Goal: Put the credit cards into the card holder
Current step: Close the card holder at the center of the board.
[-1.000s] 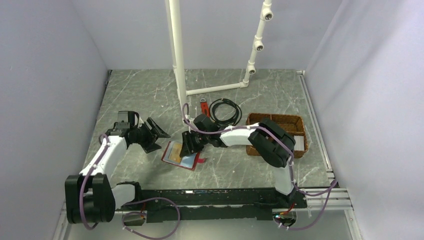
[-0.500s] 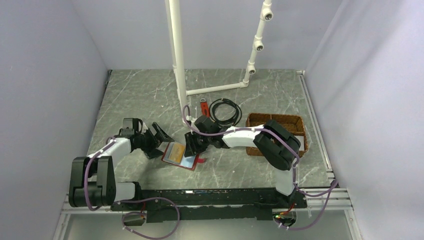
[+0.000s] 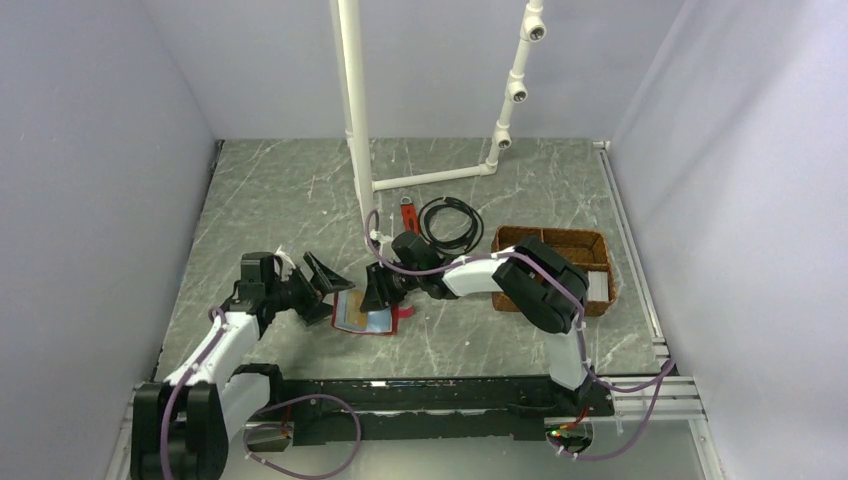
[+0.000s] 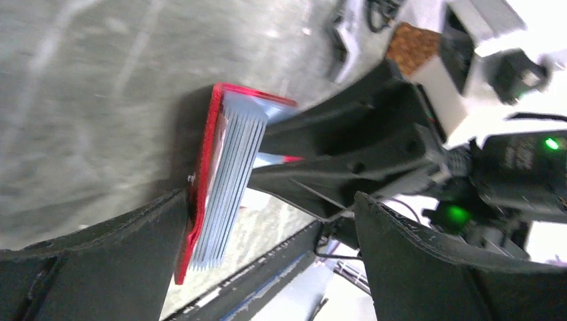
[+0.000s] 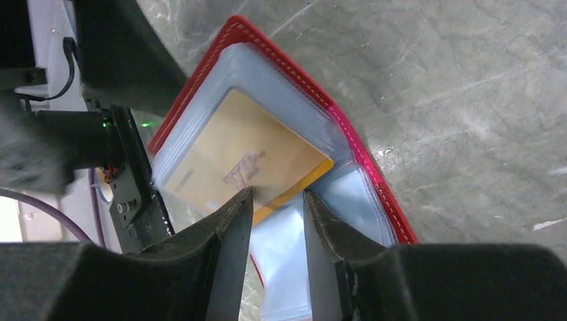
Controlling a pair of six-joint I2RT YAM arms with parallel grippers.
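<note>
red card holder (image 3: 366, 319) lies open on the grey marble desk (image 3: 300, 190), close to the near edge and a little left of its middle. we see the left gripper (image 4: 271, 200) spread wide, straddling the holder's left side, one finger touching it. the right gripper (image 5: 277, 197) has its fingers nearly together at the edge of a gold credit card (image 5: 241, 164) lying on the clear pockets (image 5: 287, 90); we cannot tell if they pinch it.

Grey marbled tabletop (image 3: 280, 190), open red card holder (image 3: 365, 318) lying near front centre, brown woven tray (image 3: 545, 233) at right, black coiled cable (image 3: 450, 222) mid-back, small red tool (image 3: 408, 215) just beside it, white pipe frame (image 3: 425, 178) at back
</note>
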